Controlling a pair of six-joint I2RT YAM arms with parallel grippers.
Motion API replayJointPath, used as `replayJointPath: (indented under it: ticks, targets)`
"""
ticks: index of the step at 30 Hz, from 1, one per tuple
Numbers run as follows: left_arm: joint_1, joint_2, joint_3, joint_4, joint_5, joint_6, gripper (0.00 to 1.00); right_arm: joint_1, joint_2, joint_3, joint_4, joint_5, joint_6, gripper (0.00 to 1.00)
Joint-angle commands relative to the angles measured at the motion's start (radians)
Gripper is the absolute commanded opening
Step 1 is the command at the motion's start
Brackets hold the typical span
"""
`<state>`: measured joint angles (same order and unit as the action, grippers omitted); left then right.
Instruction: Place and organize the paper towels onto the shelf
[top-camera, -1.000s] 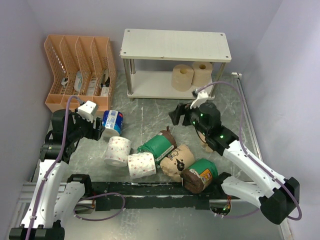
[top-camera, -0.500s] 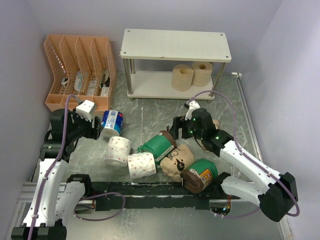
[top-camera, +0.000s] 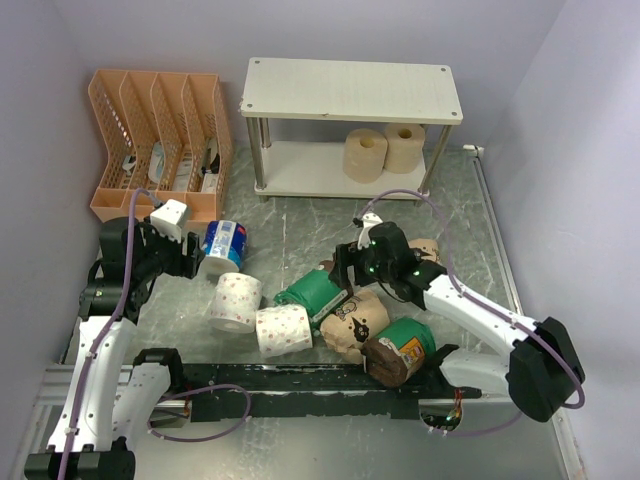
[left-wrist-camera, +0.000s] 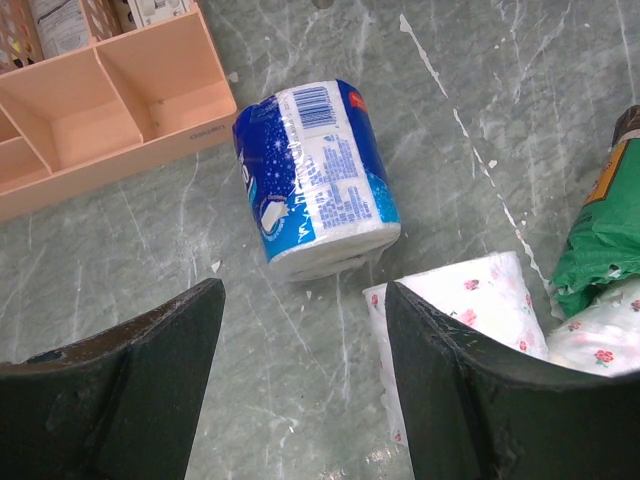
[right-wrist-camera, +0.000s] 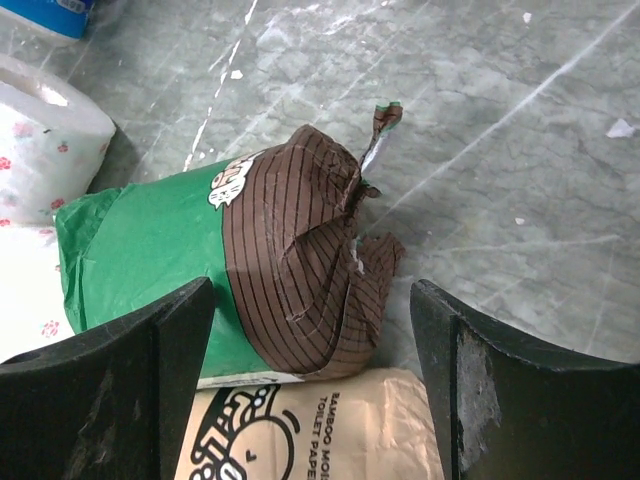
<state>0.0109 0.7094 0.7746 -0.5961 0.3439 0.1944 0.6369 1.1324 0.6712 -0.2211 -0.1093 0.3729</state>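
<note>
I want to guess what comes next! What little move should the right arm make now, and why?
Probably lower the right tool onto the green roll and close. Its jaws are open on either side of the roll's brown end, not yet gripping, and the shelf holds only two rolls.

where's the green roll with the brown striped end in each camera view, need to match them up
top external: the green roll lies just below the middle of the picture.
left wrist: only a green sliver of it shows at the right edge.
right wrist: it fills the centre, brown end pointing right.
shared landmark: the blue-white roll, left of centre from above, upper middle in the left wrist, top-left corner in the right wrist.
</note>
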Motion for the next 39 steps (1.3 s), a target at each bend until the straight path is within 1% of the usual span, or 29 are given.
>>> replayJointPath:
  ticks: [1, 4, 8, 11, 14, 15, 16, 17, 18, 21, 23, 26, 30, 32, 34, 36, 39]
  targets:
    - [0.011, -0.002, -0.002, 0.013, 0.014, 0.004, 0.76, 0.009, 0.049, -0.017, 0.114, -0.062, 0.004, 0.78]
    - [0.011, -0.003, -0.002, 0.014, 0.013, 0.003, 0.77, 0.021, 0.092, -0.023, 0.156, -0.072, 0.017, 0.74]
    - [0.011, -0.006, -0.003, 0.015, 0.009, 0.002, 0.76, 0.03, 0.126, -0.037, 0.198, -0.09, 0.028, 0.61]
    - [0.011, -0.008, -0.004, 0.015, 0.009, 0.002, 0.77, 0.032, 0.129, -0.054, 0.231, -0.125, 0.041, 0.48]
    - [0.011, -0.01, -0.004, 0.015, 0.01, 0.002, 0.77, 0.034, 0.129, -0.06, 0.225, -0.137, 0.044, 0.32]
    - [0.011, -0.011, -0.003, 0.015, 0.011, 0.002, 0.77, 0.034, 0.13, -0.062, 0.221, -0.139, 0.042, 0.22]
    - [0.011, -0.011, -0.004, 0.015, 0.011, 0.003, 0.77, 0.033, 0.132, -0.062, 0.214, -0.14, 0.04, 0.16]
    - [0.011, -0.01, -0.004, 0.015, 0.011, 0.002, 0.77, 0.034, 0.134, -0.064, 0.208, -0.141, 0.035, 0.03]
    - [0.011, -0.011, -0.003, 0.015, 0.011, 0.002, 0.77, 0.035, 0.132, -0.064, 0.202, -0.143, 0.031, 0.0]
    - [0.011, -0.01, -0.004, 0.015, 0.011, 0.003, 0.76, 0.044, 0.103, -0.055, 0.185, -0.116, 0.015, 0.0]
    - [0.011, -0.009, -0.003, 0.013, 0.01, 0.004, 0.76, 0.047, 0.067, -0.01, 0.156, -0.082, -0.014, 0.0]
    - [0.011, -0.004, -0.002, 0.013, 0.01, 0.004, 0.76, 0.047, 0.043, 0.14, 0.046, -0.011, -0.093, 0.0]
    - [0.011, 0.003, -0.001, 0.013, 0.004, 0.002, 0.76, 0.047, 0.092, 0.384, -0.071, 0.086, -0.244, 0.0]
    - [0.013, 0.003, -0.001, 0.013, 0.002, 0.0, 0.75, 0.054, 0.122, 0.478, -0.096, 0.171, -0.329, 0.0]
    - [0.017, 0.003, -0.001, 0.013, 0.001, 0.0, 0.75, 0.056, 0.135, 0.523, -0.077, 0.236, -0.42, 0.0]
    - [0.016, 0.007, 0.0, 0.013, 0.003, 0.0, 0.75, 0.058, 0.141, 0.52, -0.012, 0.286, -0.511, 0.0]
    - [0.048, 0.014, 0.002, 0.012, 0.002, 0.0, 0.75, 0.057, 0.171, 0.498, 0.102, 0.351, -0.653, 0.0]
